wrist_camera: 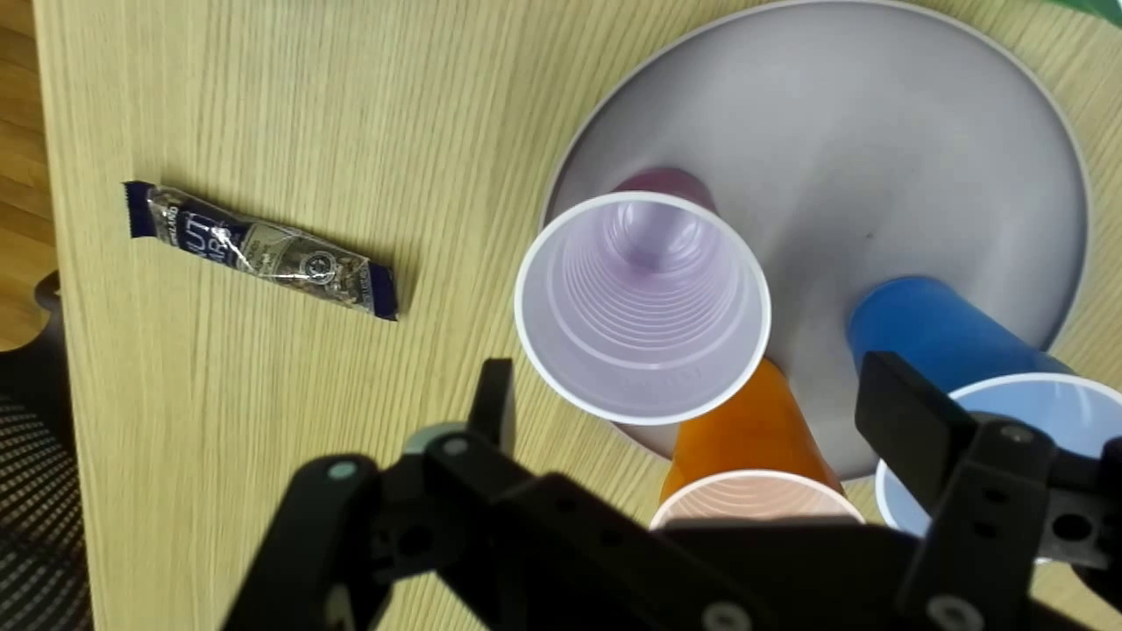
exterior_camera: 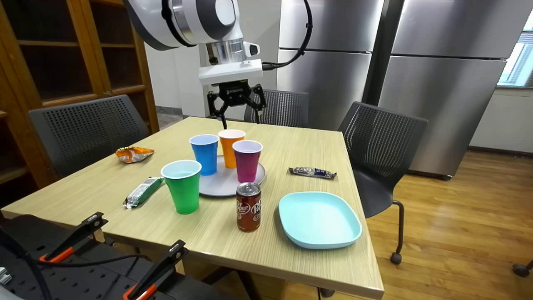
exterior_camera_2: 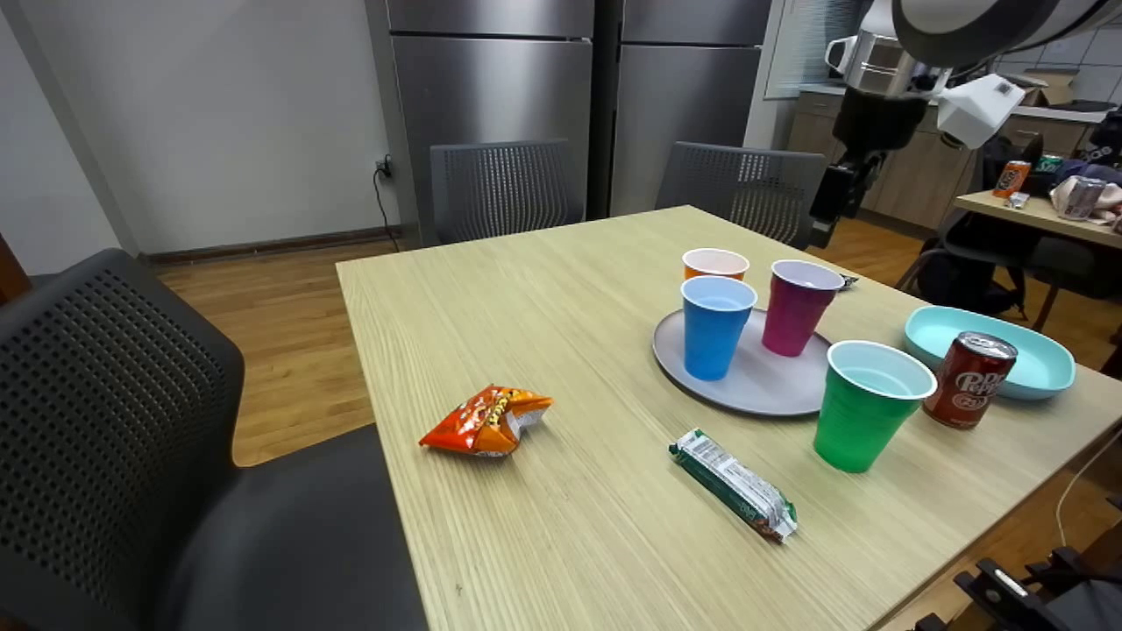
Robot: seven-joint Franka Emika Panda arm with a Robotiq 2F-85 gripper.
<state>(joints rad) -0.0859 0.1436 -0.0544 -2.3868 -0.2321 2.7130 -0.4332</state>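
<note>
My gripper [exterior_camera: 241,123] hangs in the air above the table, its jaws wide apart with nothing between them; it touches nothing. In the wrist view, the orange cup [wrist_camera: 749,429] shows between the spread fingers, its mouth partly hidden by the gripper's body. Just ahead of it is the purple cup [wrist_camera: 644,307], and the right finger covers part of the blue cup [wrist_camera: 947,337]. These three cups stand upright on a round grey plate [wrist_camera: 955,175]. In both exterior views, a green cup [exterior_camera: 183,189] stands on the table beside that plate.
A Dr Pepper can [exterior_camera: 248,208] stands near a turquoise plate [exterior_camera: 320,218]. Around the table lie a nut bar [exterior_camera: 312,172], a green-wrapped bar [exterior_camera_2: 734,482] and an orange snack bag [exterior_camera_2: 487,421]. Dark chairs [exterior_camera: 381,154] surround the table [exterior_camera_2: 526,307].
</note>
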